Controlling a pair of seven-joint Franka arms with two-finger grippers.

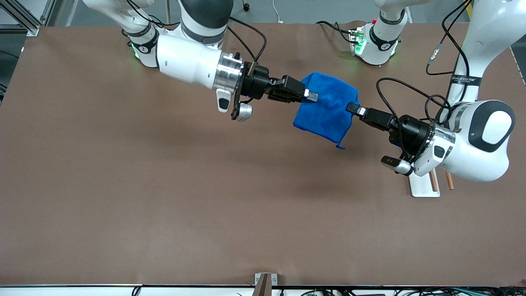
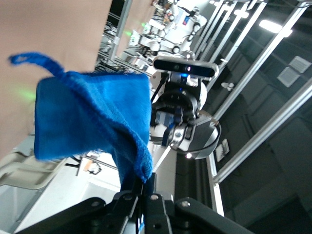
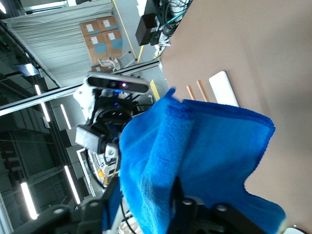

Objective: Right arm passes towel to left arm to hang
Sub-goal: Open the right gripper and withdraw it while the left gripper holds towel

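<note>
The bright blue towel (image 1: 326,107) hangs in the air over the table's middle, stretched between the two grippers, with its small loop (image 1: 340,146) dangling at the low corner. My left gripper (image 1: 354,109) is shut on the towel's edge toward the left arm's end; in the left wrist view its fingers (image 2: 146,187) pinch a corner of the towel (image 2: 87,117). My right gripper (image 1: 307,93) is at the towel's edge toward the right arm's end. In the right wrist view its fingers (image 3: 178,195) stand apart, with the towel (image 3: 204,146) folded loosely between them.
A white base plate (image 1: 425,187) with two wooden rods (image 1: 433,181) lies on the brown table (image 1: 164,185) under the left arm's wrist; it also shows in the right wrist view (image 3: 224,87). The arms' bases stand along the table's edge farthest from the front camera.
</note>
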